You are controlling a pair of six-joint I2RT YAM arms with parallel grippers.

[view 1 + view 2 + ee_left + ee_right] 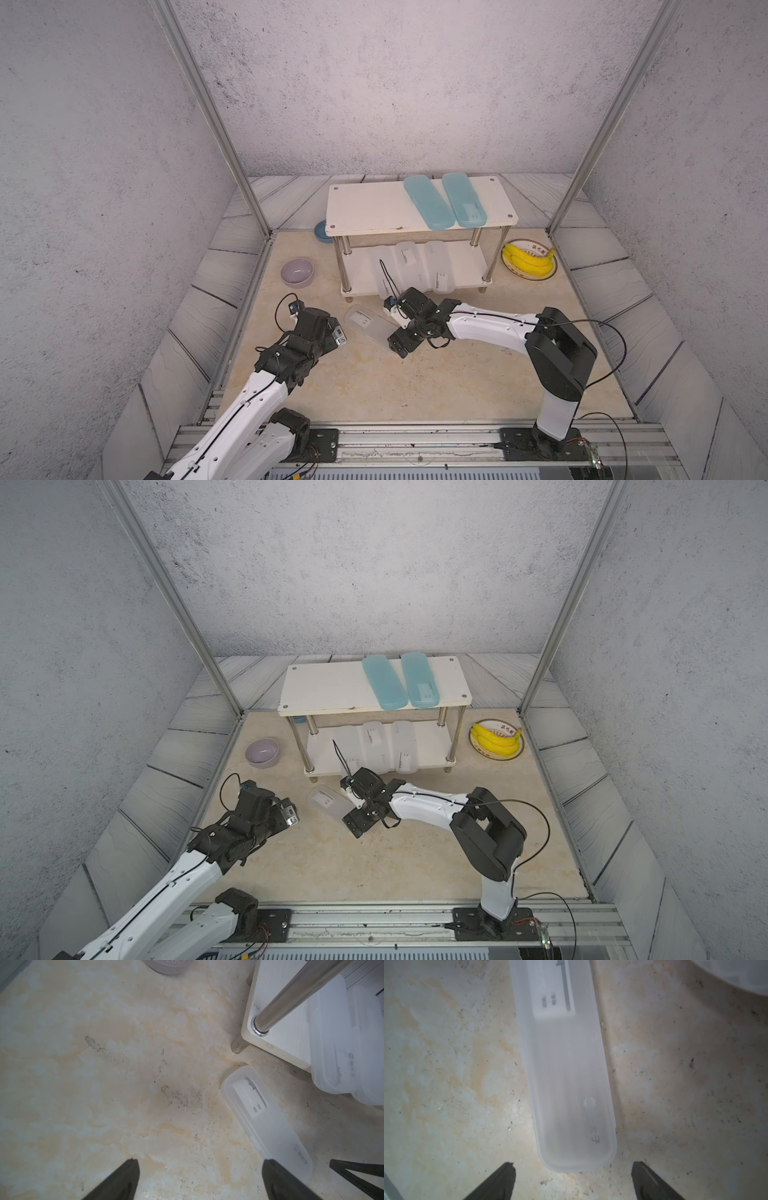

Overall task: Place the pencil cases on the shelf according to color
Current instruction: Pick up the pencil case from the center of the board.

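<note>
We are poising the released right claw [573,1167] at the end of the frosted white plastic pencil case [566,1084], in front of the white two-tier shelf [374,208], bare bench [446,1064] around; left claw [200,1160] released too; lower cases [415,266] half-hidden.

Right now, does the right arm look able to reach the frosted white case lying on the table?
Probably yes. The right hand is open, wider than the frosted white case, whose end lies just ahead of its fingers on the table. Nothing seems to stand between.
</note>
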